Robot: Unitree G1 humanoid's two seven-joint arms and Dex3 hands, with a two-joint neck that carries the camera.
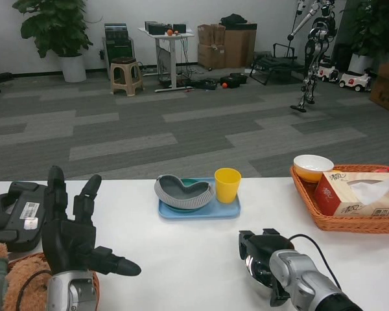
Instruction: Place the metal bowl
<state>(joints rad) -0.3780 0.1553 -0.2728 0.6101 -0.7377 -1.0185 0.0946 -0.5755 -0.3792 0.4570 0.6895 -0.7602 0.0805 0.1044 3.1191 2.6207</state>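
Metal bowl (258,267) gripped in right hand (264,259) above table (181,253); left hand (71,227) spread wide, holding nothing.

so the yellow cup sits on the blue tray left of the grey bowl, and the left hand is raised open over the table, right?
One thing is off: the yellow plastic cup stands on the light blue rectangular tray to the right of the grey bowl, not left, as the head view shows. The left hand is indeed raised and open.
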